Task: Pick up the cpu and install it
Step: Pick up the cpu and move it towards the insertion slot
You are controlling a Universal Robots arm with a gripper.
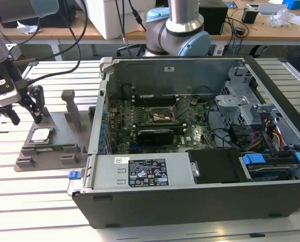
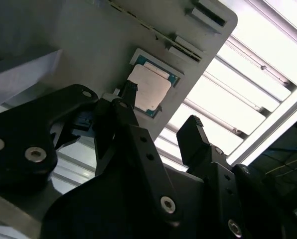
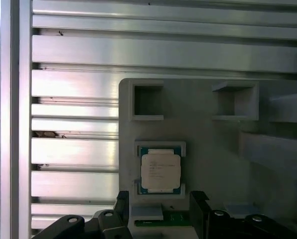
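While your black two-fingered gripper (image 1: 26, 117) hangs open and empty above it, the cpu (image 3: 160, 171), a small flat square chip with a silvery metal top, lies in a recess of the grey plastic holder (image 1: 57, 128), at nine o'clock from the open black computer case (image 1: 190, 206) in the exterior view. Judge it light, rigid, slick-topped and fragile underneath: pinch two opposite edges.

We are finding the chip (image 3: 160, 171) lying bare in its pocket; the tool (image 1: 25, 113) is hanging over it, fingers spread. A tall post (image 1: 72, 108) is standing just beside on the gray tray (image 1: 44, 157). The computer case (image 1: 190, 206) is lying open-topped, its walls ringing the board (image 1: 195, 136).
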